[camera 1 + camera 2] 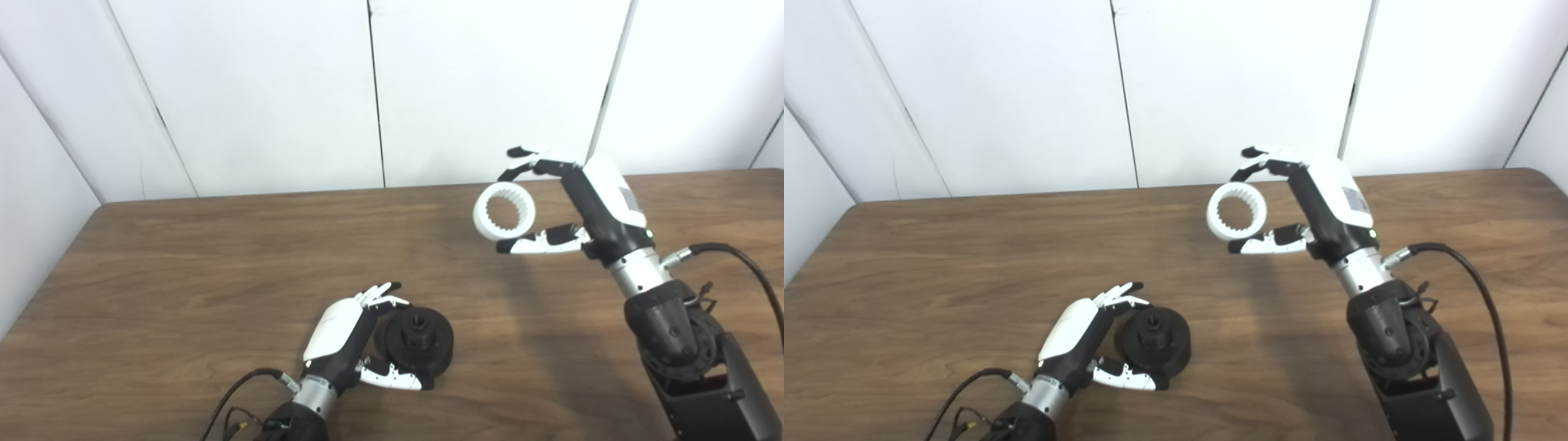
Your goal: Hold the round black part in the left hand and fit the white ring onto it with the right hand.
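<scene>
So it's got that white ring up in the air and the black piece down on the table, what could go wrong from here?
1. The white ring is pinched only between the right hand's fingers and thumb at its rim, so it might slip or tilt on the way over.
2. The ring has inner teeth; if it arrives tilted, it may jam on the round black part.
3. The left hand cups the black part from one side, so a push could slide it across the table.

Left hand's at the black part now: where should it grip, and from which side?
Grip the black part by its round outer rim, from the left, where the left hand already cups it. That leaves its raised centre hub and top face clear for the white ring in the right hand.
</scene>
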Motion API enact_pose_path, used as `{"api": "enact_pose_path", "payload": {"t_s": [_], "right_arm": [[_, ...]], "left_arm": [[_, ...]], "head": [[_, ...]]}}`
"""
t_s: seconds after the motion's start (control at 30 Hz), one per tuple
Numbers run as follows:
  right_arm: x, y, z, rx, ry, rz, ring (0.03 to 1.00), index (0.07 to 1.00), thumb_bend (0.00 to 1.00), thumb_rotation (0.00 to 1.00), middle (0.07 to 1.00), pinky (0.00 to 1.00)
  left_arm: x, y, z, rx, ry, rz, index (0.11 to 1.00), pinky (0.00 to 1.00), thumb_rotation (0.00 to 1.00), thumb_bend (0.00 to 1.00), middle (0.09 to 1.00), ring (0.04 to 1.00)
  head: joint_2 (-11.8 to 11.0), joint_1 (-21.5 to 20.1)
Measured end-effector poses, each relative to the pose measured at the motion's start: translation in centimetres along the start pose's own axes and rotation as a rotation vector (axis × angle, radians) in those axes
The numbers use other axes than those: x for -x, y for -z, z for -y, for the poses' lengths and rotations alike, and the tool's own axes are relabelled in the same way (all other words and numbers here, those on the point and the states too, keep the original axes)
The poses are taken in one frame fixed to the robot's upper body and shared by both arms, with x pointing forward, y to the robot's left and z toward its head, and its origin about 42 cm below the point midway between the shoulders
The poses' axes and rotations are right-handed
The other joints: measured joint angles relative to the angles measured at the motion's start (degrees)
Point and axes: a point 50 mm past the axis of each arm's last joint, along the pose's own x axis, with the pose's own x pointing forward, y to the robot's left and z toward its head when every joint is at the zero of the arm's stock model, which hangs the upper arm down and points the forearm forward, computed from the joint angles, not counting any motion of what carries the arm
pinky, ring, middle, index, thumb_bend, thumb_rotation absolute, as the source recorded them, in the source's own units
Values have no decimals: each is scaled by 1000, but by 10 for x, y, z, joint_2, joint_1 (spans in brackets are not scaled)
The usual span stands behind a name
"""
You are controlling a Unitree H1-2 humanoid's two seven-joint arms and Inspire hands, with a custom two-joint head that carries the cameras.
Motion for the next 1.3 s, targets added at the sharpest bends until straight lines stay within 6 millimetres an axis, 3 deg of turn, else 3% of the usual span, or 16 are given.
{"api": "enact_pose_path", "payload": {"t_s": [0.67,1.3], "right_arm": [[27,-24,-45,-46,-231,32,850,480,523,142,802,704],[26,-37,-79,-92,-366,47,853,480,521,144,813,724]], "left_arm": [[-1,-1,0,-7,0,-3,610,937,314,904,932,946],[-3,-4,2,-9,-2,-8,610,936,303,904,932,946]], "head": [[4,3],[10,10]]}}
